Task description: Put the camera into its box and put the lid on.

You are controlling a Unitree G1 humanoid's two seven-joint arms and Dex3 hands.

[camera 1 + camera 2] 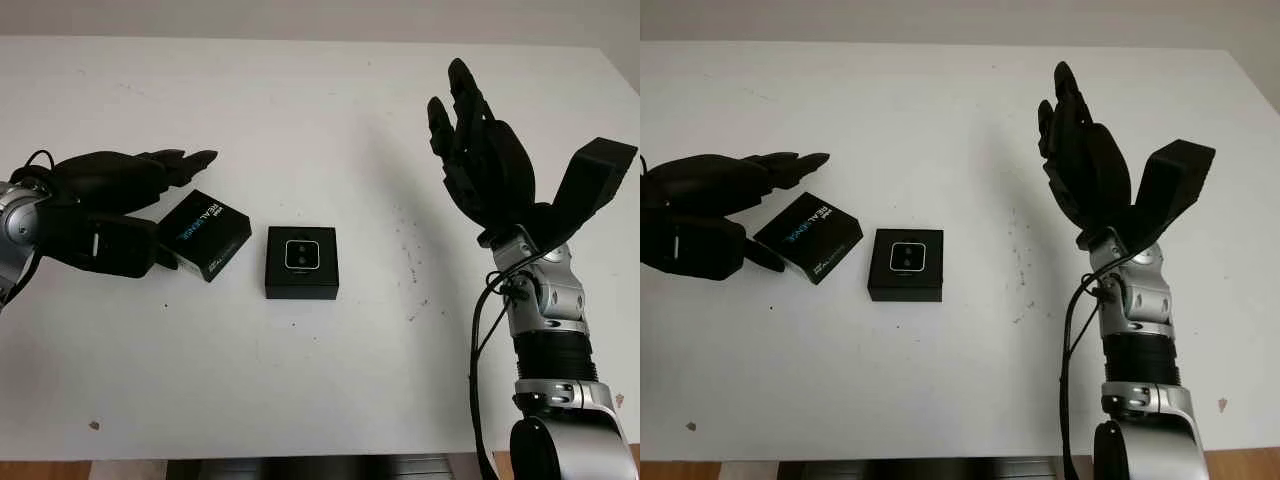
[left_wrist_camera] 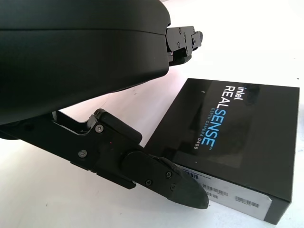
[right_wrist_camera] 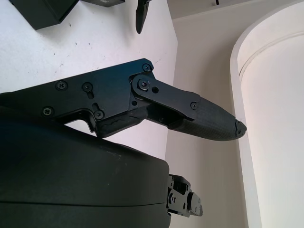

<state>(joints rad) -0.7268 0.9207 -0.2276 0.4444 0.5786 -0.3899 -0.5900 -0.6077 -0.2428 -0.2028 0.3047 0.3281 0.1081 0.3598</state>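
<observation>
A black open box [image 1: 302,284] sits at the table's middle with the small square camera [image 1: 302,255] lying inside it. Left of it lies the black lid [image 1: 205,234], printed "Intel RealSense", flat on the table and turned at an angle. My left hand [image 1: 180,208] is open at the lid's left side, with its fingers [image 1: 185,160] reaching past the lid's far corner and its thumb [image 2: 180,187] by the near edge of the lid [image 2: 237,142]. At the right of the table my right hand [image 1: 456,110] is raised and open, far from the box.
The white table [image 1: 320,120] has faint dark specks right of the box and a small brown mark [image 1: 94,425] near its front left edge. A cable [image 1: 478,340] runs along my right forearm.
</observation>
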